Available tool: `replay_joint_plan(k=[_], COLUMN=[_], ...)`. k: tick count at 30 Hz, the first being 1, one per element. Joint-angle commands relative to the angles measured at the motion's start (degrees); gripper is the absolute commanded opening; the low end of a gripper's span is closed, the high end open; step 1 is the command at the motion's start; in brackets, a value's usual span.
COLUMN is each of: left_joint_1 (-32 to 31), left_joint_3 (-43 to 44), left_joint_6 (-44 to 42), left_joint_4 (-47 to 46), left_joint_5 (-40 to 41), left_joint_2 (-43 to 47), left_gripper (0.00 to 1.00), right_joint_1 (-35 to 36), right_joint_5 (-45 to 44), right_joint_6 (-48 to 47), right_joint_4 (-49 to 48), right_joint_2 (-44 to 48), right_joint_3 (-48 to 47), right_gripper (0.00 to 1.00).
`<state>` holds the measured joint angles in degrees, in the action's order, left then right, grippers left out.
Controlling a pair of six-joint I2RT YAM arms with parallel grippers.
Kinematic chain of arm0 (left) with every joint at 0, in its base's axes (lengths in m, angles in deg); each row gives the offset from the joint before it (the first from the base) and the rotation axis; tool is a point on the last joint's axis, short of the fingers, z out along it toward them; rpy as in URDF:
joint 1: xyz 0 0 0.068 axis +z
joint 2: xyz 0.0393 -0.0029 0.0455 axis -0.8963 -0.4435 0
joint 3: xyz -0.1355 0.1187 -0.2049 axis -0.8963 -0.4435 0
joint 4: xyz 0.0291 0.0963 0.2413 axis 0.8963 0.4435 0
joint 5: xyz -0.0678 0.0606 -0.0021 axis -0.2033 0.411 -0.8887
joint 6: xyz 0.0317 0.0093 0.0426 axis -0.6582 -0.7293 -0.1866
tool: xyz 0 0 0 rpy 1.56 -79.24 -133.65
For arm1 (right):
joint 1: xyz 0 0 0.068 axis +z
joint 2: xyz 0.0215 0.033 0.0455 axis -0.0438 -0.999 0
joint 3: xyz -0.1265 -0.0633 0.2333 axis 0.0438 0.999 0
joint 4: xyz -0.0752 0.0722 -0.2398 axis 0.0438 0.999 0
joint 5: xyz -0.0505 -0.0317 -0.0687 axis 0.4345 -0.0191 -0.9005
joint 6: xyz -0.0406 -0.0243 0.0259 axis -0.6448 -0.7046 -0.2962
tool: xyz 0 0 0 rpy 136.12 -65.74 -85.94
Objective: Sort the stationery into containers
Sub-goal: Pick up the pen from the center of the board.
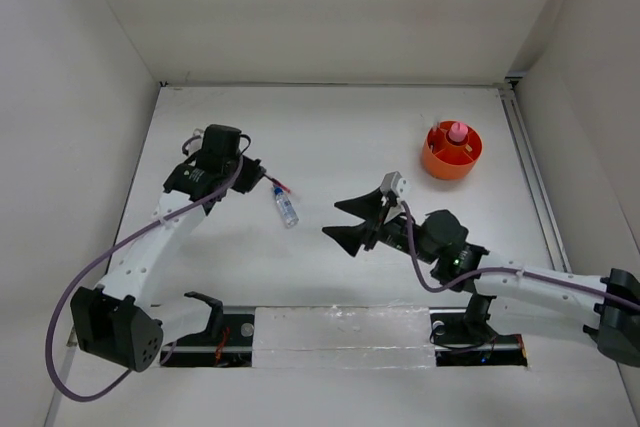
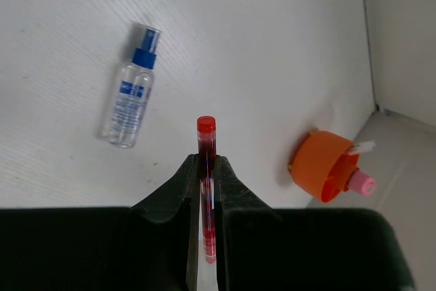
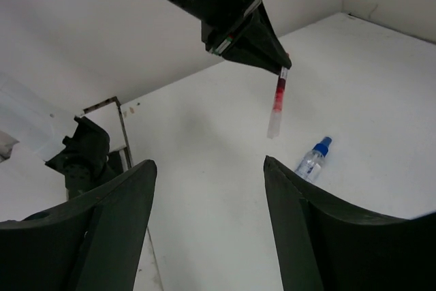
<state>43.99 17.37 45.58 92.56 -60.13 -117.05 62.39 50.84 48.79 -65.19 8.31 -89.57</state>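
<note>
I can read no word, number or brand anywhere in the three views from my station. The only printed thing I find is the blue label (image 2: 127, 89) on the clear blue-capped bottle (image 2: 129, 114). In the left wrist view it carries pale marks that may be lettering, but they are too small and soft for me to make out. In the top and right wrist views the same label is only a blue smudge.
</note>
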Motion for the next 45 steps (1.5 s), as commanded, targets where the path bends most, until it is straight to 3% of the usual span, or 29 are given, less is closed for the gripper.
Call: replay_joint_plan(k=[1,5,9,20,29,38,45], left_joint_1=[0.7,1.8,2.5,2.5,2.5,2.5,1.8], left_joint_3=[5.7,9.6,9.6,0.9,-1.8,-2.7,-3.2], left_joint_6=[1.0,2.2,6.4,18.1,20.2,22.9,24.7], left_joint_4=[-2.9,-4.8,-10.4,-24.5,-27.2,-31.2,-33.3], left_joint_5=[-5.2,-11.1,-17.8,-24.7,-26.4,-29.4,-29.4], left_joint_2=[1.2,0.6,1.2,5.7,6.2,5.1,4.6], left_gripper=[0.00,0.00,0.00,0.00,0.00,0.00,0.00], right_joint_1=[-0.6,-0.6,-1.3,-3.6,-4.2,-4.7,-4.7], right_joint_5=[2.8,2.2,-1.6,-8.4,-5.8,-4.9,-6.2], right_joint_6=[-2.9,-2.9,-3.6,-5.4,-9.6,-13.8,-17.2], right_joint_4=[-15.9,-24.1,-40.6,-70.2,-70.7,-70.7,-70.7], right_joint_2=[-3.8,-9.7,-15.9,-32.7,-35.5,-31.7,-27.4], right_joint_3=[0.9,2.7,5.5,4.7,-1.6,-3.2,-4.6], right_gripper=[0.71,0.74,0.74,0.73,0.74,0.74,0.68])
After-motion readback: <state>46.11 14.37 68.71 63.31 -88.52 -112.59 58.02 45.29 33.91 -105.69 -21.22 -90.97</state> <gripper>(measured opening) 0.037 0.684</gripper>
